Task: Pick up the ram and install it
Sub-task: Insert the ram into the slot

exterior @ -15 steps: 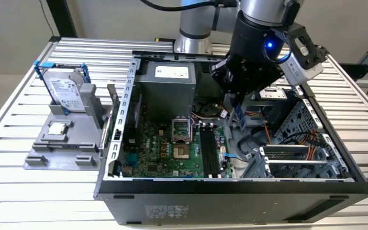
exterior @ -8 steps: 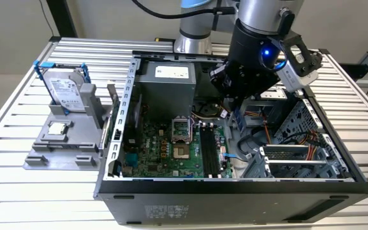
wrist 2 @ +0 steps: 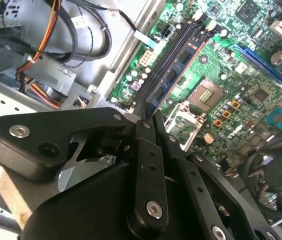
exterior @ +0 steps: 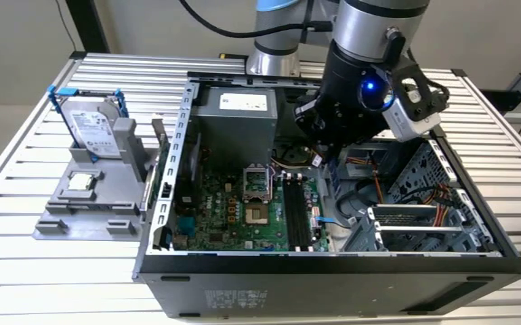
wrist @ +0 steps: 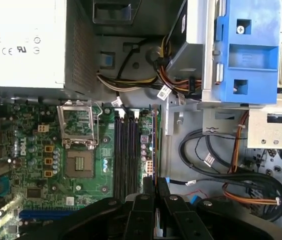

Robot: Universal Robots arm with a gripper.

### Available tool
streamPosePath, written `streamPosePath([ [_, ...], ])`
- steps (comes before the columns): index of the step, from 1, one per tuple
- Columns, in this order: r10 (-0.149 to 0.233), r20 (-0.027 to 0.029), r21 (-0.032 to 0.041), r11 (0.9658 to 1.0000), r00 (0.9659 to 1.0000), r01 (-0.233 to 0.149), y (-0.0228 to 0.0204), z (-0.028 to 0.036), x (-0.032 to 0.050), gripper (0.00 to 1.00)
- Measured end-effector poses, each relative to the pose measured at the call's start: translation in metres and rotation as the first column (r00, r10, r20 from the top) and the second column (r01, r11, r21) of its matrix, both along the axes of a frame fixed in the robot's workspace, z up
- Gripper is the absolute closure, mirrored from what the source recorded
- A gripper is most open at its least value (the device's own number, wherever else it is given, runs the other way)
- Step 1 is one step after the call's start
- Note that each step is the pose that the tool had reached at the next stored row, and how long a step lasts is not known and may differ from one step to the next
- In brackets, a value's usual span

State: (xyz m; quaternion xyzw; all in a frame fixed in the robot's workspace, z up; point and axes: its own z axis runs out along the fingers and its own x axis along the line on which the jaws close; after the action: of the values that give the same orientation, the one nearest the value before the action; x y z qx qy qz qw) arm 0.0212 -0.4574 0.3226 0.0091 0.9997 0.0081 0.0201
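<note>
Two fingers of my gripper (wrist 2: 150, 120) are clamped on the ram (wrist 2: 173, 75), keeping it on edge and lengthwise along the slots (wrist: 128, 150) so its contacts can meet one, well above them and, I judge, not yet seated.

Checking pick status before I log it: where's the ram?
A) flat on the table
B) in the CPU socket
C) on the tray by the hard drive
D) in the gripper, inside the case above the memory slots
D: in the second wrist view the ram sticks out from the gripper, whose fingers are closed on it, and it runs in line with the memory slots.
</note>
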Motion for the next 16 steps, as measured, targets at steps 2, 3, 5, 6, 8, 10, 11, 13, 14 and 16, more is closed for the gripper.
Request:
streamPosePath([
  [2,-0.02,0.0,-0.0029,0.9998,0.9998,0.02,0.0,-0.0025,0.0,1.0],
  [3,-0.025,0.0002,-0.0063,0.9997,0.9997,0.025,0.0,-0.0035,0.0,1.0],
  [5,-0.026,0.0002,-0.0088,0.9996,0.9997,0.026,0.0,-0.004,0.0,1.0],
  [6,-0.027,0.0003,-0.0087,0.9996,0.9996,0.027,0.0,-0.004,0.0,1.0],
  [8,-0.027,0.0003,-0.0087,0.9996,0.9996,0.027,0.0,-0.0041,0.0,1.0],
  [10,-0.028,0.0004,-0.0086,0.9996,0.9996,0.028,0.0,-0.0042,0.0,1.0],
  [11,-0.029,0.0004,-0.0082,0.9995,0.9996,0.029,0.0,-0.0046,0.0,1.0],
  [13,-0.034,0.0004,-0.0087,0.9994,0.9994,0.034,0.0,-0.0056,0.0,1.0],
  [14,-0.036,0.0004,-0.0098,0.9993,0.9993,0.036,0.0,-0.0063,0.0,1.0],
  [16,-0.043,0.0004,-0.0106,0.999,0.9991,0.043,0.0,-0.0092,-0.0001,1.0],
])
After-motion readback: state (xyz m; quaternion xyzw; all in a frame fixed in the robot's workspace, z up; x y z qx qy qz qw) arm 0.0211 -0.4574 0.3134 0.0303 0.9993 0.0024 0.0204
